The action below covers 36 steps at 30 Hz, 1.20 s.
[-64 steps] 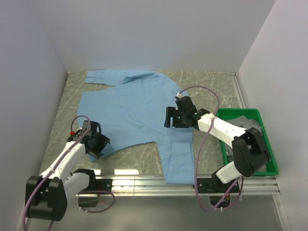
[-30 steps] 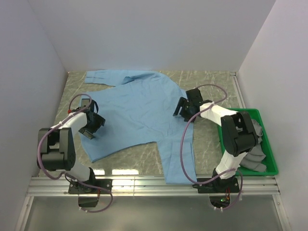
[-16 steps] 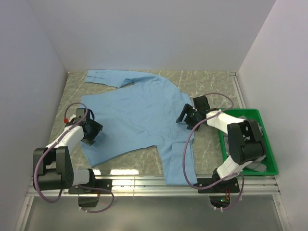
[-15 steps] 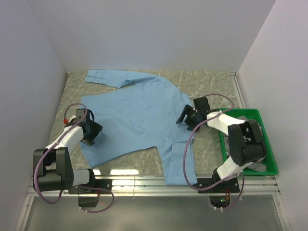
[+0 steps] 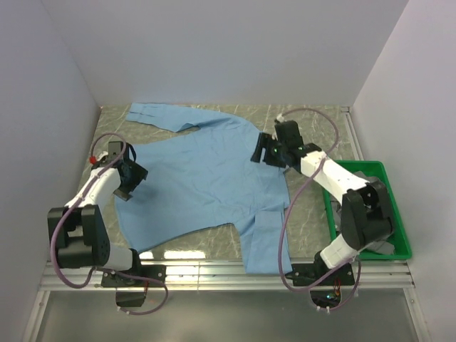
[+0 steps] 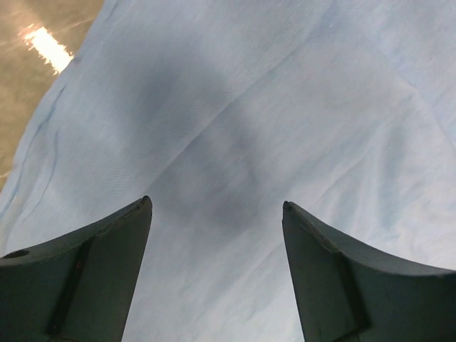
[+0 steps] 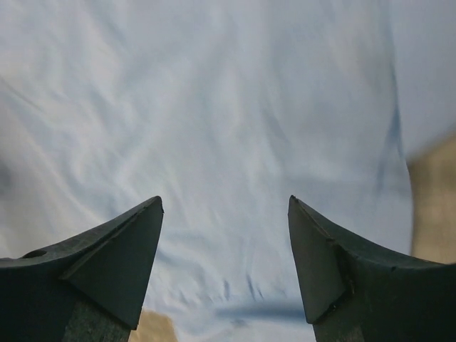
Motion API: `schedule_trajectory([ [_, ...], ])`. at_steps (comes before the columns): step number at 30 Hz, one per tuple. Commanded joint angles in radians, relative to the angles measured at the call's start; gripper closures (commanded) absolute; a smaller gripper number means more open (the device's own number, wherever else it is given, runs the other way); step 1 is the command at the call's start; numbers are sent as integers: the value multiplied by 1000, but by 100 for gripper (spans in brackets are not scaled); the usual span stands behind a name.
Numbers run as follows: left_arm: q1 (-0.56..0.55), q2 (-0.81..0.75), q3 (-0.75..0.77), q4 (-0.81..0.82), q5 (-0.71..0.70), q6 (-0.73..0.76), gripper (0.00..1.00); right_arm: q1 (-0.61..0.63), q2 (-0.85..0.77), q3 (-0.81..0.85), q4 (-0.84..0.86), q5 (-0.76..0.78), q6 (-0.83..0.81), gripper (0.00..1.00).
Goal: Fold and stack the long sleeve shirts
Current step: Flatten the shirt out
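Both arms have swung toward the far side since half a second ago. Left gripper [image 6: 215, 205]: jaws wide, empty, over the left edge of the light blue shirt [image 5: 199, 171]. Right gripper [image 7: 225, 202]: jaws wide, empty, over its right side. The shirt lies spread on the table [image 5: 313, 125], one sleeve far left, one near. A green bin [image 5: 370, 256] stands at right.
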Motion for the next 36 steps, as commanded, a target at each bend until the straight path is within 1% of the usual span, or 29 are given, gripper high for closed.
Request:
schedule_trajectory([
  [1, 5, 59, 38, 24, -20, 32, 20, 16, 91, 151, 78, 2, -62, 22],
  [2, 5, 82, 38, 30, -13, 32, 20, 16, 149, 179, 82, -3, -62, 23],
  [6, 7, 127, 21, 47, -14, 40, 21, 25, 286, 326, 75, -17, -32, 23],
  [8, 7, 141, 12, 56, -10, 41, 21, 25, 355, 363, 75, -28, -20, 23],
  [14, 7, 165, -52, 78, -2, 32, 21, 25, 504, 490, 38, -42, 11, 23],
  [19, 16, 233, -40, 75, 12, 38, 21, 5, 596, 563, -29, -15, 111, 22],
  [22, 36, 305, 6, 64, 29, 53, 21, -25, 631, 570, -36, -20, 161, 22],
  [26, 54, 386, 82, 63, 30, 73, 21, -68, 638, 572, -46, 12, 206, 22],
  [28, 57, 464, 157, 56, 55, 93, 22, -99, 644, 573, -48, 17, 226, 22],
  [29, 59, 493, 220, 49, 68, 99, 22, -108, 647, 579, -51, 21, 235, 22],
  [32, 57, 605, 325, 33, 104, 122, 23, -144, 658, 592, -62, 35, 240, 22],
  [33, 56, 630, 389, 33, 111, 129, 24, -150, 661, 602, -65, 43, 241, 22],
  [34, 57, 680, 423, 29, 133, 136, 24, -163, 667, 609, -71, 47, 243, 22],
  [35, 56, 705, 488, 26, 147, 142, 25, -173, 670, 621, -79, 52, 249, 22],
  [36, 56, 728, 521, 24, 182, 147, 25, -179, 673, 625, -80, 54, 252, 22],
])
